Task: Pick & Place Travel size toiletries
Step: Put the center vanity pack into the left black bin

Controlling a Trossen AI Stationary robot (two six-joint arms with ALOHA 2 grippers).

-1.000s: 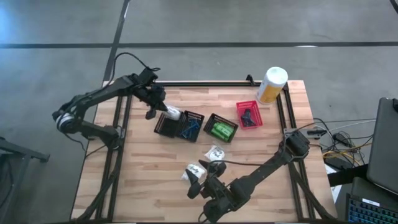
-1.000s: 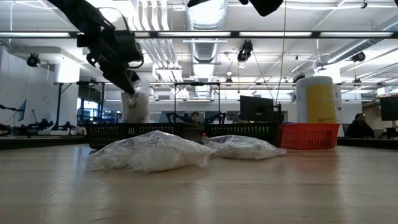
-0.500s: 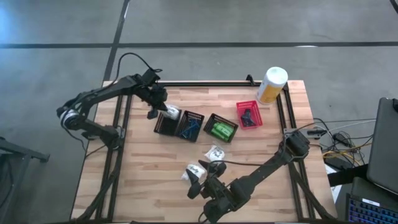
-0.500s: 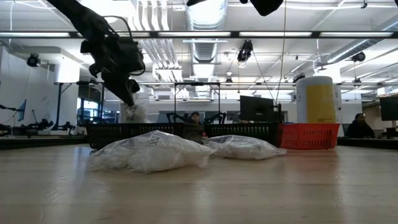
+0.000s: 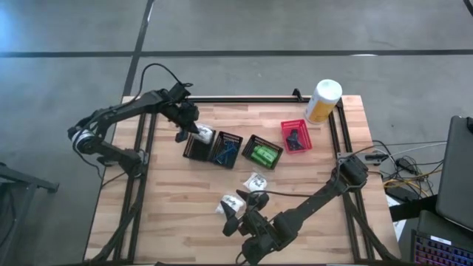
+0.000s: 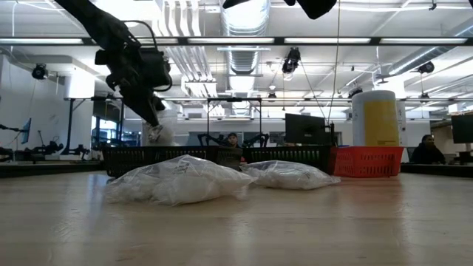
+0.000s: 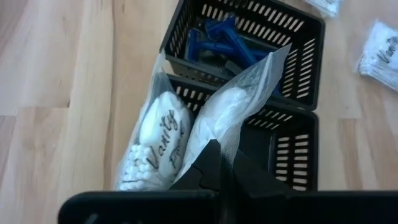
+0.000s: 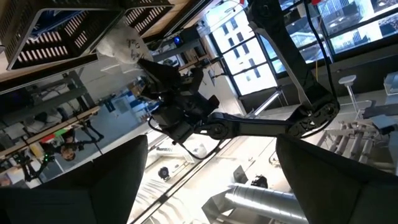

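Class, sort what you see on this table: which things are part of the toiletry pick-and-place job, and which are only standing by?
Job:
- white wrapped packet in left end effector
- two white packets on table
- green packets
- right end effector, open
- black baskets

Standing by:
- red basket
- white-and-yellow canister

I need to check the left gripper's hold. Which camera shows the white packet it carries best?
The left wrist view: the white packet fills it, pinched over the black basket. The high view shows a white speck; the low view a lump under the left gripper.
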